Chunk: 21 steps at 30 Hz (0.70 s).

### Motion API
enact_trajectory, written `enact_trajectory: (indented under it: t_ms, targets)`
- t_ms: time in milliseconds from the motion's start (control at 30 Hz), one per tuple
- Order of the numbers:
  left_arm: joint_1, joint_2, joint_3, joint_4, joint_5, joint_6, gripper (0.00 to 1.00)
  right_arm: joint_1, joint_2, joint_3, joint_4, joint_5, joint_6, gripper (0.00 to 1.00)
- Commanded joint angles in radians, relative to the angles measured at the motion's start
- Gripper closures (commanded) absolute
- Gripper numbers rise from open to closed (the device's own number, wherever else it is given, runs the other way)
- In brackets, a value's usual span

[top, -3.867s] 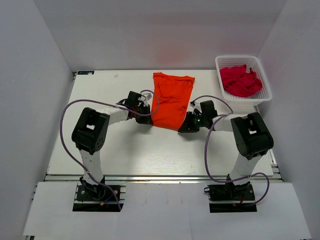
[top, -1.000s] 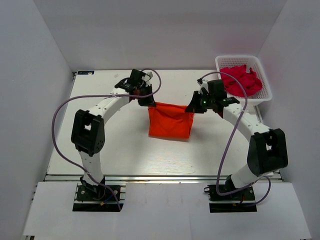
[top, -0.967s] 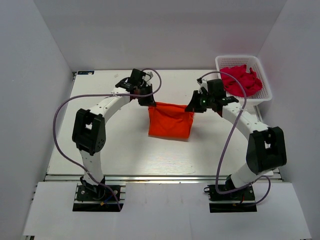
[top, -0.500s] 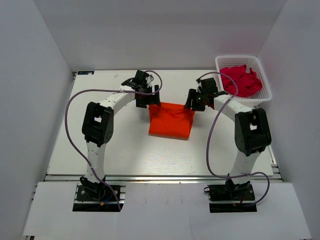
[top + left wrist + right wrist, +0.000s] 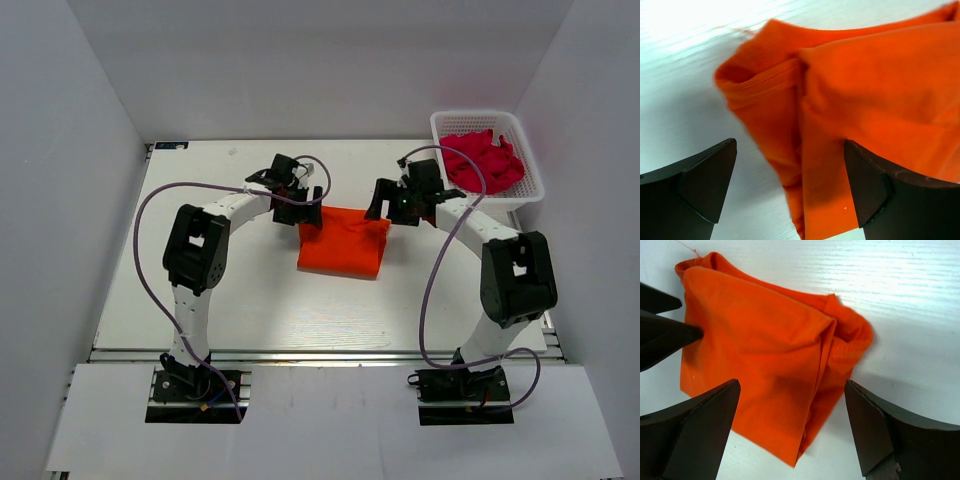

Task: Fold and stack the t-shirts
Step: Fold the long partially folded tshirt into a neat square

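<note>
Left wrist camera first: the left gripper [image 5: 790, 150] has its fingers spread wide with nothing between them, poised just above the far-left corner of the orange t-shirt [image 5: 865, 100]. That corner looks bunched, with a hem rolled under. The right gripper [image 5: 792, 387] is likewise spread and empty, over the opposite corner, where a small lump of cloth sticks out past the fold. From overhead, both sit at the far edge of the shirt, one at each corner, neither pinching it.

The shirt itself lies flat on the table [image 5: 200, 280], roughly in the middle, folded down to a compact, nearly square packet.

Off at the far right corner, the white basket [image 5: 497, 206] holds a crumpled heap of red garments [image 5: 482, 160], not yet touched as far as I can see.

My reading is that the orange shirt is folded, or nearly so, apart from tidying those two loose corners. No stack exists yet. The red pile has yet to come out, be spread, folded and laid on top, so most of the job is ahead.
</note>
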<state>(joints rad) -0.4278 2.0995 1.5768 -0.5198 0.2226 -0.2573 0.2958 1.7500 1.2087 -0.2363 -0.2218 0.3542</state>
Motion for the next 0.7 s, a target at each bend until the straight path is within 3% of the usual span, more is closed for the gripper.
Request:
enact_trajectory:
  t_ms: [0, 200, 400, 467, 500, 533, 600, 633, 667]
  targets:
    - [-0.008, -0.019, 0.003, 0.075, 0.101, 0.079, 0.04, -0.003, -0.092, -0.046, 0.017, 0.047, 0.005, 0.10]
    - [-0.017, -0.010, -0.046, 0.135, 0.139, 0.079, 0.24, -0.004, -0.149, -0.103, 0.003, 0.091, 0.008, 0.10]
    - [-0.049, 0.020, -0.083, 0.135, 0.100, 0.101, 0.35, -0.004, -0.181, -0.133, -0.003, 0.122, 0.006, 0.10]
    - [-0.058, 0.042, -0.083, 0.156, 0.142, 0.101, 0.47, -0.007, -0.185, -0.143, -0.006, 0.133, 0.006, 0.10]
    - [-0.058, 0.042, -0.083, 0.156, 0.142, 0.101, 0.47, -0.007, -0.187, -0.146, -0.006, 0.133, 0.006, 0.10]
    - [-0.058, 0.057, -0.083, 0.156, 0.165, 0.101, 0.60, -0.006, -0.190, -0.149, -0.006, 0.145, 0.006, 0.10]
    - [-0.058, 0.071, -0.083, 0.156, 0.185, 0.101, 0.73, -0.006, -0.208, -0.162, -0.006, 0.148, 0.005, 0.10]
    - [-0.058, 0.071, -0.083, 0.165, 0.196, 0.101, 0.92, -0.006, -0.210, -0.167, -0.008, 0.166, 0.003, 0.10]
    - [-0.058, 0.071, -0.083, 0.165, 0.196, 0.089, 1.00, -0.007, -0.221, -0.176, -0.005, 0.173, 0.006, 0.10]
